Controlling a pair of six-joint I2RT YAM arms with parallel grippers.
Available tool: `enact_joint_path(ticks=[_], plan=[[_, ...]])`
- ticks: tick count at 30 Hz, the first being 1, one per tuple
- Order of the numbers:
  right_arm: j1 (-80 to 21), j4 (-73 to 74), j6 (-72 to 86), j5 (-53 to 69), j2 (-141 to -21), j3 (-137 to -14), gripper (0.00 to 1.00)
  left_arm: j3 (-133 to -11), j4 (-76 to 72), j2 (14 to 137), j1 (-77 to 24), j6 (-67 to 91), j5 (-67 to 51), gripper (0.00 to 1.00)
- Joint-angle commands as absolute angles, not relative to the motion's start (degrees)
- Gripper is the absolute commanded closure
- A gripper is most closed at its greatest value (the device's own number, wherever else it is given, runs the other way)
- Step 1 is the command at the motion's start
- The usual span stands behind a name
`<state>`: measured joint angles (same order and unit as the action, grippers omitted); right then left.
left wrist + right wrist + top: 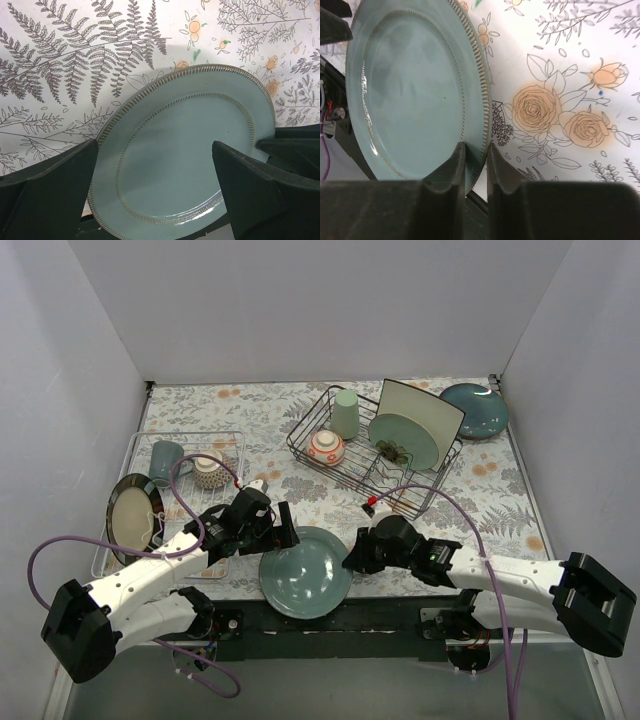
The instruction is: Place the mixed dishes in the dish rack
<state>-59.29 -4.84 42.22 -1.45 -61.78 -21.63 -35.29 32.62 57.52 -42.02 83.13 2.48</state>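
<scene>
Your right end effector is grasping the round light green ceramic plate with a ribbed rim. Its two dark fingers pinch that rim, one on each face, at the plate's 3 o'clock edge. The plate sits at 6 o'clock on the floral-patterned tabletop, and its near part reaches out over the dark rail at the front.

Your left end effector is released, jaws spread wide, at the plate's 11 o'clock. In the left wrist view the plate shows between the fingers, and you cannot tell whether either one touches it.

The rectangular black wire dish rack stands at 1 o'clock, well apart from the held plate. Inside it:
- A pale green handleless cup is at the rack's 11 o'clock.
- A small red-orange patterned bowl is just beside the cup, at 8 o'clock.
- A large white square plate leans upright at 2 o'clock.
- A second round light green plate stands in front of the square plate.

A dark teal round plate lies behind the rack. At 9 o'clock a pale wire tray holds a grey-blue mug.
</scene>
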Motion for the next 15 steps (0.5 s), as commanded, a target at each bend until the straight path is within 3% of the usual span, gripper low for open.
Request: enact_joint_path(ticks=[1, 3, 15], plan=[[-59.4, 3.3, 40.4, -9.6, -59.0, -21.5, 0.91, -34.9, 32.3, 56.1, -42.2, 82.8, 2.5, 0.02], [-59.4, 4.5, 39.7, -10.8, -57.7, -21.6, 0.99, -34.9, 32.3, 56.1, -42.2, 82.9, 2.5, 0.02], [-59.3, 12.8, 41.7, -20.6, -52.4, -23.6, 0.99, -34.9, 32.3, 57.0, -42.2, 82.8, 2.0, 0.02]])
